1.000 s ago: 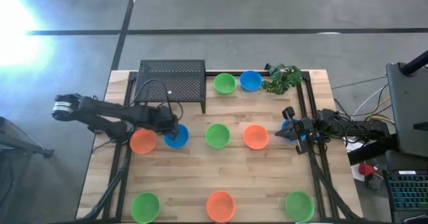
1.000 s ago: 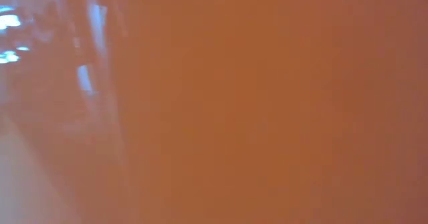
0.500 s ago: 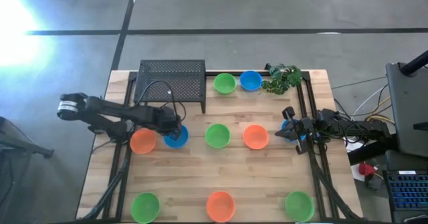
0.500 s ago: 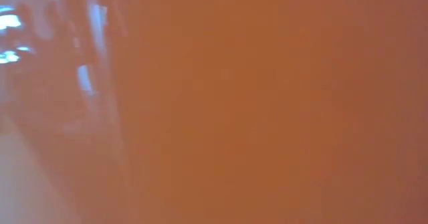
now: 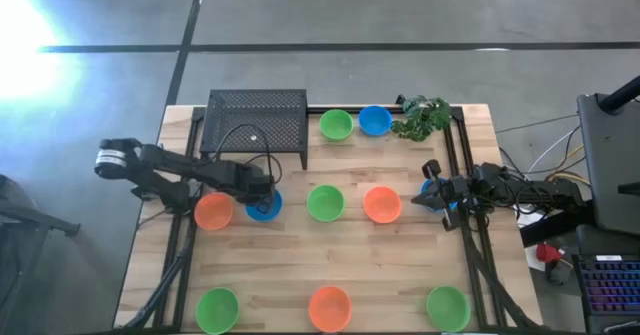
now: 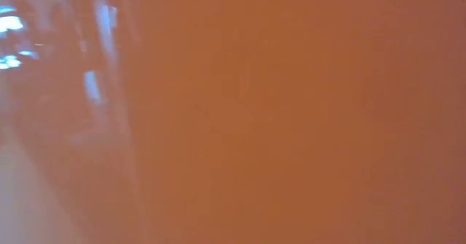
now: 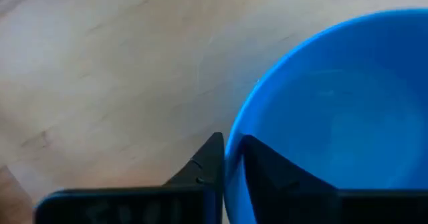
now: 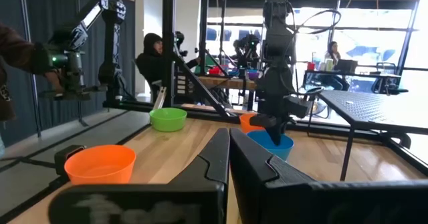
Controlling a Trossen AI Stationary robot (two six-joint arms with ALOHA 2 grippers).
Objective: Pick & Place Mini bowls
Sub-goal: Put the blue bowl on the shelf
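- The left pincer reaches over the left half of the wooden surface, down at a blue bowl that lies just in front of the black mesh stand.
- In the left wrist view its two fingers are nearly together, one on each side of the blue bowl's rim, pinching the wall.
- An orange bowl sits just left of the blue one, touching or nearly so.
- A green bowl and a second orange bowl follow to the right in the same middle row.
- At the far edge a green bowl and a blue bowl stand side by side, left of the plant sprig.
- Along the near edge: green, orange, green.
- The right pincer waits at the right edge, fingers fully together and empty.
- The low view shows only an orange blur.
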